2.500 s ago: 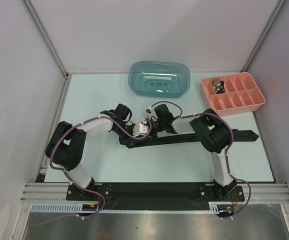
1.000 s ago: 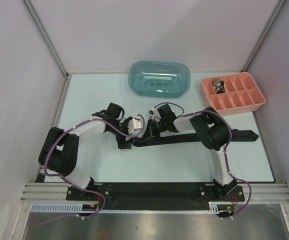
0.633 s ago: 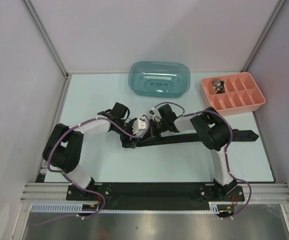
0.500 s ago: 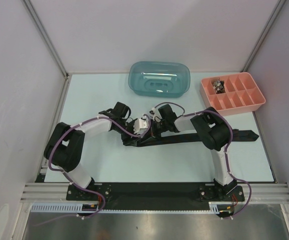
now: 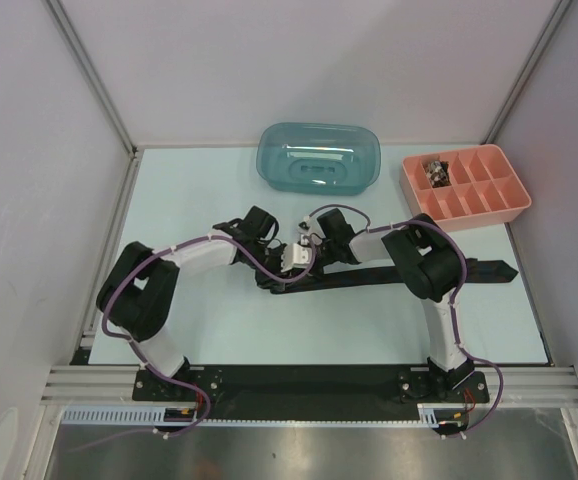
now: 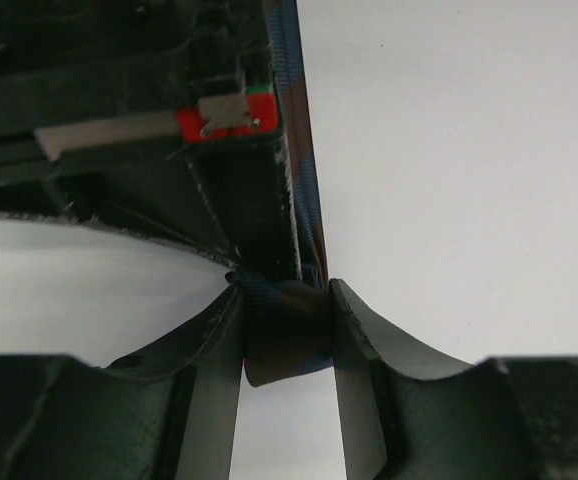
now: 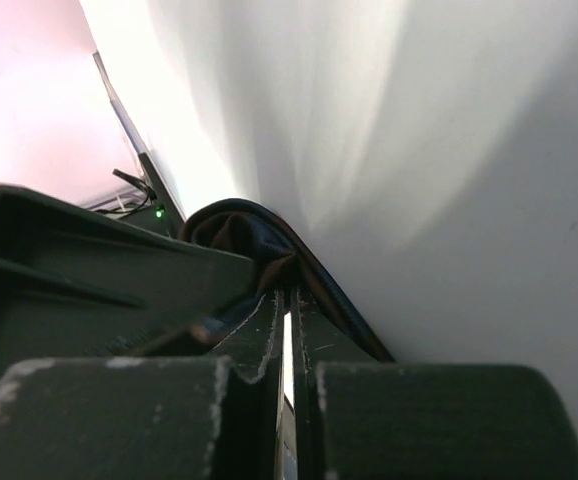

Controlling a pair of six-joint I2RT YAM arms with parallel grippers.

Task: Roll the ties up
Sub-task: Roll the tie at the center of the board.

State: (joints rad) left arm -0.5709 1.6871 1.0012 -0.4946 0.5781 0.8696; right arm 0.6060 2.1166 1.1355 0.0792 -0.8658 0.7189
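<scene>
At mid-desk [image 5: 199, 190], both arms bend inward, wrists low. The left hand [image 6: 287, 335] clamps a fold of the tie [image 5: 389, 272]; the right hand [image 7: 287, 300] pinches it alongside. Its pointed tip nears the desk's right edge.

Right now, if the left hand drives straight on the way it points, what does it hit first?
Likely the right hand: in the left wrist view its black body sits directly ahead, just past the fold of tie that the left hand pinches. Depth there is hard to judge.
</scene>
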